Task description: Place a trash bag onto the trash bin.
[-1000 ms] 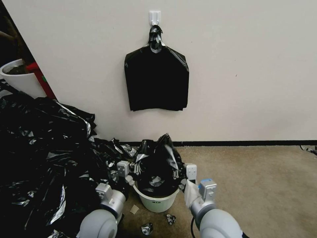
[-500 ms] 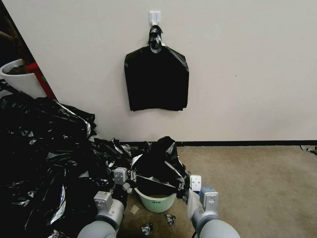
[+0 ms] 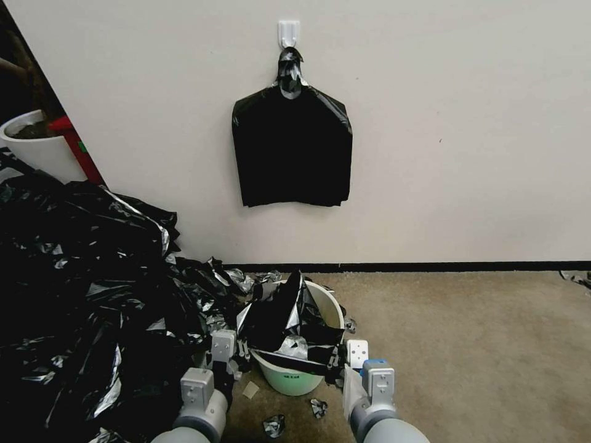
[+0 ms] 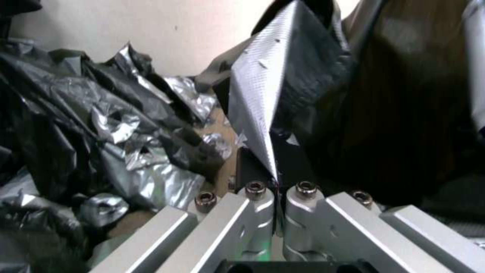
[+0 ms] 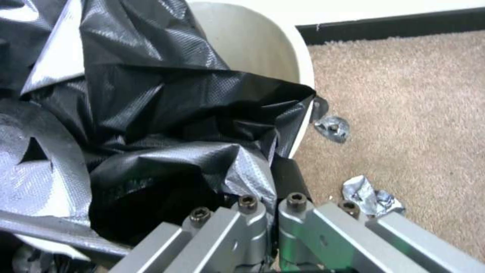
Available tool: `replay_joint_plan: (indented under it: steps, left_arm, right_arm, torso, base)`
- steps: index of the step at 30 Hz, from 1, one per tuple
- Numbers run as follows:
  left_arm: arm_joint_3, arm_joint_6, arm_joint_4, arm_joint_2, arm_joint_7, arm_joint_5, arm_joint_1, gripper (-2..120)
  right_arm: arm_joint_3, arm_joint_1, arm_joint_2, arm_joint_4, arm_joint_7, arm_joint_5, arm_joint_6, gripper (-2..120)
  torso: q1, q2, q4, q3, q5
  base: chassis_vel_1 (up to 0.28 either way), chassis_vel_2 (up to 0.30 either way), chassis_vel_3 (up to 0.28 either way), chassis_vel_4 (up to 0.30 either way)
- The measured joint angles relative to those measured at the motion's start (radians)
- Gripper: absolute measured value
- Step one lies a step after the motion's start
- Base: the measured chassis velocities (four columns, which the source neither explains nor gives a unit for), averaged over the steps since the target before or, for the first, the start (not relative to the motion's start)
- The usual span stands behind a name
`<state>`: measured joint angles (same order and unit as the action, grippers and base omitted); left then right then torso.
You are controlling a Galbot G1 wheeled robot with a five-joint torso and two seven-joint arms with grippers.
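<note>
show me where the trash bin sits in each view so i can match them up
Head view: the trash bin stands low in the middle, between the left hand and right hand.
Left wrist view: I cannot make out the bin; the trash bag covers that area.
Right wrist view: its cream inner wall shows behind the bag.
Shared landmark: the trash bag, pinched by both hands.

Trash bin [image 3: 294,376] on the floor [image 3: 468,344], near centre, before the wall [image 3: 468,123]. Trash bag [image 3: 283,317] in and over the bin's near rim. Left hand [image 3: 241,354] at the bin's left, right hand [image 3: 337,360] at its right. Plastic sheeting [image 3: 80,289] heaped left. Bag bundle [image 3: 292,147] hangs on wall hook [image 3: 288,31], behind. Planter pot [image 3: 37,147] far left.
</note>
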<state>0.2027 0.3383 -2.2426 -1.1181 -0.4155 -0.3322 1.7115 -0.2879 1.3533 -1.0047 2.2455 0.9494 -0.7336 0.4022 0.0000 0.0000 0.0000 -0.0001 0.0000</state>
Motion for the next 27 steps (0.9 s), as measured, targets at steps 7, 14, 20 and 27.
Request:
replay_joint_plan:
  steps: [7,14,20,27]
  left_arm:
    - [-0.007,-0.002,-0.004,0.027,-0.005,0.032,0.026,0]
    - [-0.008,-0.003,0.005,0.048,-0.011,0.056,0.056,0]
    - [-0.008,-0.006,0.042,0.048,-0.013,0.061,0.046,0]
    - [-0.010,-0.035,0.045,0.045,-0.022,0.061,0.028,0]
  right_arm:
    - [-0.038,0.013,0.044,0.016,-0.029,0.006,-0.034,0]
    - [-0.054,0.012,0.054,-0.020,-0.035,0.041,-0.036,0]
    - [-0.058,0.007,0.061,-0.037,-0.048,0.075,-0.026,0]
    - [-0.052,0.004,0.064,-0.022,-0.058,0.107,-0.037,0]
  torso:
    - [0.000,0.000,0.0000,0.000,0.0000]
    - [0.000,0.000,0.0000,0.000,0.0000]
    - [0.000,0.000,0.0000,0.000,0.0000]
    - [0.000,0.000,0.0000,0.000,-0.0001]
  base:
    - [0.000,0.000,0.000,0.000]
    - [0.000,0.000,0.000,0.000]
    - [0.000,0.000,0.000,0.000]
    - [0.000,0.000,0.000,0.000]
